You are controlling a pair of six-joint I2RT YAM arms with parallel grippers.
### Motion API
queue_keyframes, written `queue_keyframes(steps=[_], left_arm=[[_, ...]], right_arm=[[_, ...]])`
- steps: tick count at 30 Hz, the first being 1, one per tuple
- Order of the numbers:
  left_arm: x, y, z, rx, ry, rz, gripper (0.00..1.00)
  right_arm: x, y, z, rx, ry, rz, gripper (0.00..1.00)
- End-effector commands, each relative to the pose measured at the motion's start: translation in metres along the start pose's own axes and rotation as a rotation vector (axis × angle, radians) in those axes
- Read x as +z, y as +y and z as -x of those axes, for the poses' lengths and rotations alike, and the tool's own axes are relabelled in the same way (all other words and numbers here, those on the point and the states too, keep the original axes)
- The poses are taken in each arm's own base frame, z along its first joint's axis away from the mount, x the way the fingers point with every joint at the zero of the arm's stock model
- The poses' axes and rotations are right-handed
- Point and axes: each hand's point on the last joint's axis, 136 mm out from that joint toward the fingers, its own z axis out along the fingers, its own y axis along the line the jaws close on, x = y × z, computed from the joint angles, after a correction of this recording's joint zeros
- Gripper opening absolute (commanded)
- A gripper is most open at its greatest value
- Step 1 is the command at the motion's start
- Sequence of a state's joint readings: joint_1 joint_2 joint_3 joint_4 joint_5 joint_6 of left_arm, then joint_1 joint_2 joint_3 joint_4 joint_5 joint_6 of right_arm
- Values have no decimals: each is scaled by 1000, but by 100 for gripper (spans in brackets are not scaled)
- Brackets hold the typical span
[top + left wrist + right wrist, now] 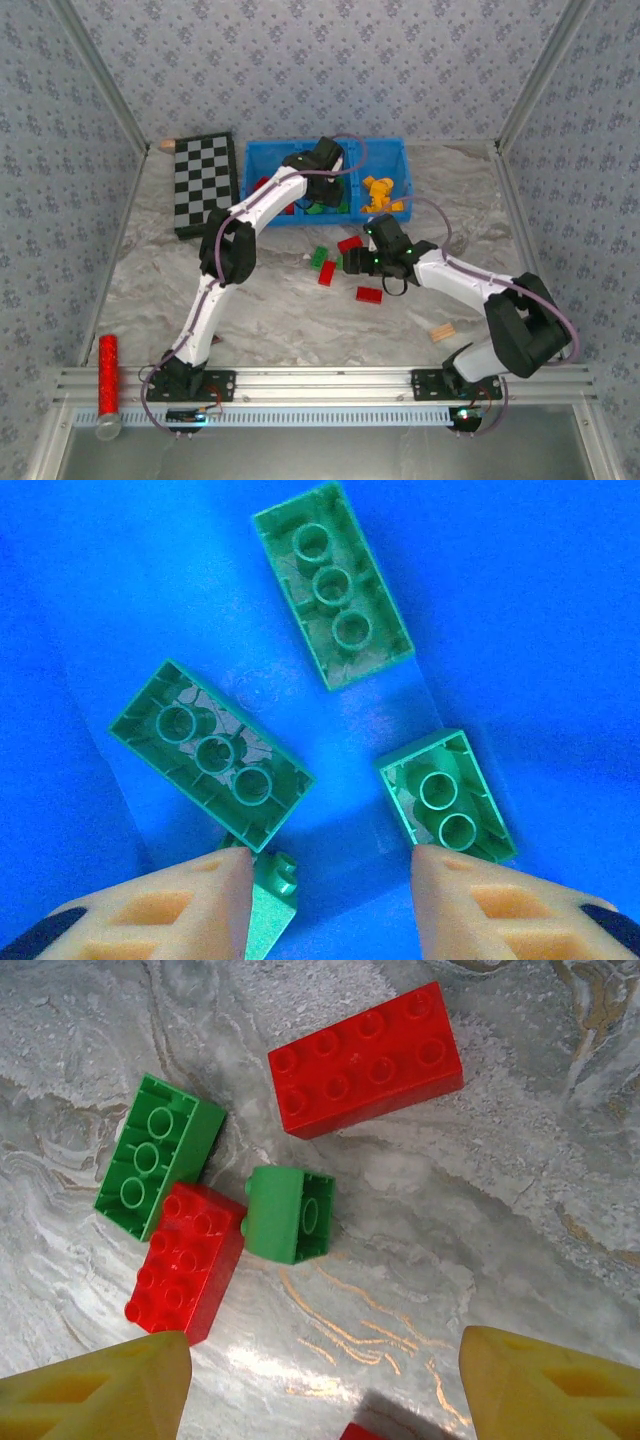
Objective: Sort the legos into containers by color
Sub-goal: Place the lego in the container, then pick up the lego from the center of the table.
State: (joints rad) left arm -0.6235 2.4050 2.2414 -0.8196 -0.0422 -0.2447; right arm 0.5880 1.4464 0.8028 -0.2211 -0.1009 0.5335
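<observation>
With the left claw (330,880) spread above green legos (335,585) in the tray's (262,150) middle compartment, centre the spread right claw (325,1360) over the small green brick (290,1215) on the tabletop (500,1210), clear of the adjacent red brick (187,1260), before pinching.

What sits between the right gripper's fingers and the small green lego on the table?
Bare marble tabletop, seen in the right wrist view: nothing lies between the right gripper and the small green lego.
</observation>
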Motion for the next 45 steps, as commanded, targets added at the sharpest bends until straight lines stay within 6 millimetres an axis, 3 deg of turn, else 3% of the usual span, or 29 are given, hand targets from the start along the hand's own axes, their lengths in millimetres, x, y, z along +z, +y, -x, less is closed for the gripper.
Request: queue_keyframes(steps=[1, 7, 14, 17, 22, 26, 31, 36, 40, 45], left_arm=[[-30, -3, 14, -2, -42, -26, 47], [-78, -8, 24, 16, -109, -53, 49], [-128, -5, 6, 17, -153, -69, 52], [-145, 0, -12, 13, -142, -62, 53], [-190, -5, -51, 52, -144, -50, 55], [-210, 2, -84, 50, -106, -36, 55], [-218, 17, -120, 19, -65, -7, 55], [-223, 20, -130, 12, -58, -2, 55], [-223, -7, -137, 68, -46, -65, 55], [-202, -59, -165, 243, -2, -129, 55]], right_arm=[[5, 10, 16, 23, -29, 49, 70], [22, 12, 23, 36, -19, 62, 68], [43, 14, 26, 43, 10, 61, 64], [51, 10, 24, 48, 27, 43, 61], [61, 7, 20, 41, 56, 25, 56], [68, 5, 15, 20, 88, 7, 53], [75, 0, 8, 6, 122, -21, 45], [72, -7, -3, -11, 156, -54, 37], [58, -11, -2, -37, 148, -78, 33], [28, -7, 21, -84, 100, -91, 30]])
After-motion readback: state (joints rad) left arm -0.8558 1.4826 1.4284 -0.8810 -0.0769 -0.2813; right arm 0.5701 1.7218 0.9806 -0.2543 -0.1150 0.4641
